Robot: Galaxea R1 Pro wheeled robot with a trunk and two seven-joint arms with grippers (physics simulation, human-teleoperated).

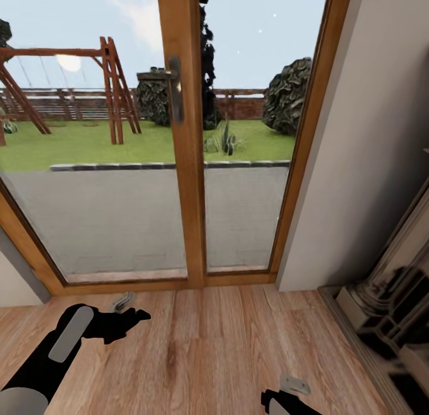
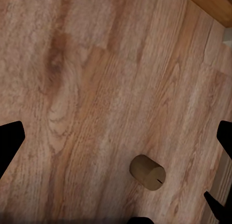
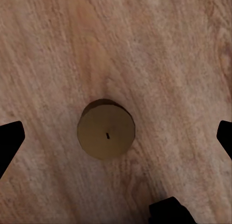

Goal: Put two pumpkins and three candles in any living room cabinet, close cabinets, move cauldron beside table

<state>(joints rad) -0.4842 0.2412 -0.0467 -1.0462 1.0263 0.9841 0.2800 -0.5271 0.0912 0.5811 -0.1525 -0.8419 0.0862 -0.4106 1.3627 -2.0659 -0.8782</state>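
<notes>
The robot faces a glass door point(image 1: 179, 135) with a wooden frame, and a lawn and a swing set point(image 1: 65, 87) lie outside it. A pale wall point(image 1: 357, 164) stands to the right of the door, with a dark, shiny unit point(image 1: 393, 319) low at the right edge.

The left gripper point(image 1: 128, 310) hangs over the wooden floor point(image 1: 214, 343) near the door sill. In the left wrist view its fingers point(image 2: 9, 142) stand wide apart with nothing between them, and a tan candle point(image 2: 147, 172) stands on the floor off to one side of the gap.

The right gripper point(image 1: 286, 397) sits low near the bottom edge of the head view. In the right wrist view its fingers point(image 3: 9, 139) are also spread wide and hold nothing. A second candle point(image 3: 106, 130) stands upright on the floor between them, seen from above, with its small wick at the centre.
</notes>
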